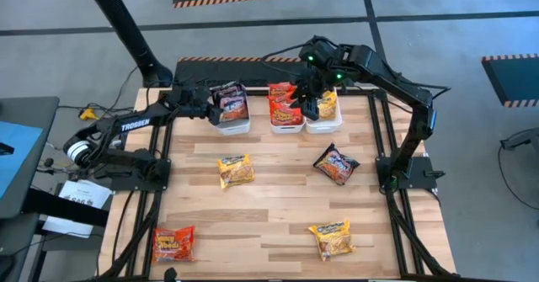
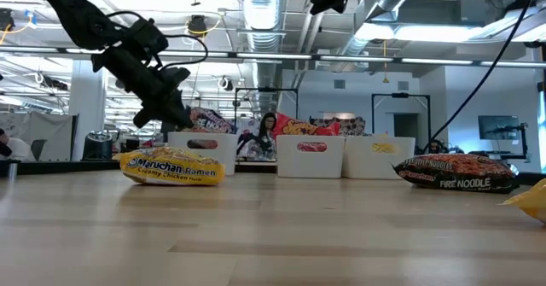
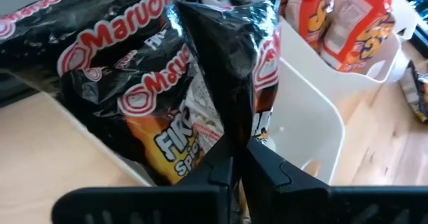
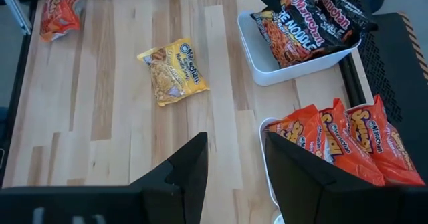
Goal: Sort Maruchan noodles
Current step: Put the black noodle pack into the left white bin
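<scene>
Maruchan noodles, one black packet (image 3: 227,63), is pinched in my closed left pincer (image 3: 239,167) above the left white bin (image 3: 301,137). I should lower it fully inside before releasing. My right pincer (image 4: 235,160) waits open beside the middle bin (image 1: 286,124).

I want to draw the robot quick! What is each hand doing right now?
Left hand: closed, pinching a black Maruchan packet at the left bin.
Right hand: open, holding nothing, above the bins.

A pale wooden table (image 1: 278,223) carries three white bins (image 1: 303,124) along its far edge and four loose packets — two yellow (image 1: 236,171), one red (image 1: 173,243), one dark (image 1: 337,164) — lying well apart.
</scene>
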Controlling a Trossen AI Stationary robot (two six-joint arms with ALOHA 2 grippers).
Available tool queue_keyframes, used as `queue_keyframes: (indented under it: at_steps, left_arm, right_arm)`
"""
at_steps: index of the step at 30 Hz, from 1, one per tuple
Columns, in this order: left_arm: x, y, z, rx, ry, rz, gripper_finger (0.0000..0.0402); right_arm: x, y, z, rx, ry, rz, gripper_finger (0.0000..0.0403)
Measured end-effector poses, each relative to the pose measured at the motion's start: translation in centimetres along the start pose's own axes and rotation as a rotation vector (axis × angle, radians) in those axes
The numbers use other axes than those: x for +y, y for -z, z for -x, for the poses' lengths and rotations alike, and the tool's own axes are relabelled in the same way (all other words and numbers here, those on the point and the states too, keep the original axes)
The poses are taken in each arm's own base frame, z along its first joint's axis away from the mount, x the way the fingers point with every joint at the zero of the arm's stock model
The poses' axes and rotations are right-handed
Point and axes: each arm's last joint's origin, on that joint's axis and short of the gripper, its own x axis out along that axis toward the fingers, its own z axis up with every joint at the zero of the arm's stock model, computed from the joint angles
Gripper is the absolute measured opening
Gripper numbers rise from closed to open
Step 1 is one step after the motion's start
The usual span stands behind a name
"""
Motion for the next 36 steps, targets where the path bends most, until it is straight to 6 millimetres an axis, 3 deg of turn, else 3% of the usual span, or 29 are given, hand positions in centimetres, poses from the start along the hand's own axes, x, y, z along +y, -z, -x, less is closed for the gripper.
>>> queue_keyframes:
  at_steps: [16,26,36]
  left_arm:
    - [-0.1,-0.2,0.2,0.068,0.027,0.099,0.0155]
    - [-1.2,-3.2,1.4,0.152,-0.032,0.044,0.0165]
    - [-3.2,-8.1,3.8,0.141,-0.028,0.041,0.0165]
  right_arm:
    - [0.0,0.0,0.0,0.001,-0.001,-0.002,0.0172]
    - [0.0,0.0,0.0,0.001,-0.001,0.001,0.0173]
    - [0.1,0.2,0.0,0.021,-0.006,0.003,0.0173]
